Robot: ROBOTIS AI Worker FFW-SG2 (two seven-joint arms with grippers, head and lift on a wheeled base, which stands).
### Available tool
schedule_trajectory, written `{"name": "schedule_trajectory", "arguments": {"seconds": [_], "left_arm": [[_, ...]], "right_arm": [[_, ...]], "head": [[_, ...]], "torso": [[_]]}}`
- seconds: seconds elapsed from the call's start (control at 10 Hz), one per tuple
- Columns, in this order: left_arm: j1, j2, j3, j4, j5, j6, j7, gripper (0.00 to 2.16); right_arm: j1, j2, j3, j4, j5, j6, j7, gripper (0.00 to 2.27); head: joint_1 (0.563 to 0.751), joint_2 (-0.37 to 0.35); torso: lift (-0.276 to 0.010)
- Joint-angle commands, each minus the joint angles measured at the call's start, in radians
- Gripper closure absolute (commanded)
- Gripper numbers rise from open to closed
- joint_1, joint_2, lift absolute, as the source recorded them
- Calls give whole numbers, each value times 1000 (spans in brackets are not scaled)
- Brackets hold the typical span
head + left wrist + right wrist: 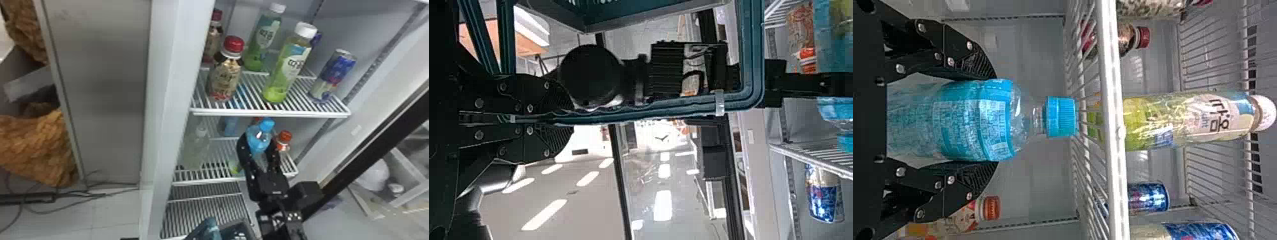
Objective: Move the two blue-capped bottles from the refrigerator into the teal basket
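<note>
The right gripper (259, 142) clasps one blue-capped bottle (973, 120) between its fingers, the left gripper (565, 120) the basket (654, 113).

Bottles (284, 71) left of can (333, 76) on shelf (271, 113), lower bottle (257, 140) in tool (260, 142), basket (751, 50) seemingly in front

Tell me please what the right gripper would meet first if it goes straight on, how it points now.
Probably whatever stands behind the held bottle on the lower shelf, or the fridge's back wall; depth there is unclear.
</note>
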Motion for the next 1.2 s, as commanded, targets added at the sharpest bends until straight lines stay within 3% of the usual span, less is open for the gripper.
{"name": "schedule_trajectory", "arguments": {"seconds": [0.0,0.7,1.1], "left_arm": [[0,0,0,1,-1,1,0,1090],[2,0,2,-2,-1,1,0,1090],[2,1,2,-2,-1,3,0,1090]], "right_arm": [[54,0,0,-58,-21,20,11,593],[295,0,-21,-364,-67,136,36,593],[454,0,-51,-600,-88,285,96,593]], "head": [[695,-350],[695,-350],[695,-350]], "torso": [[-152],[-152],[-152]]}}
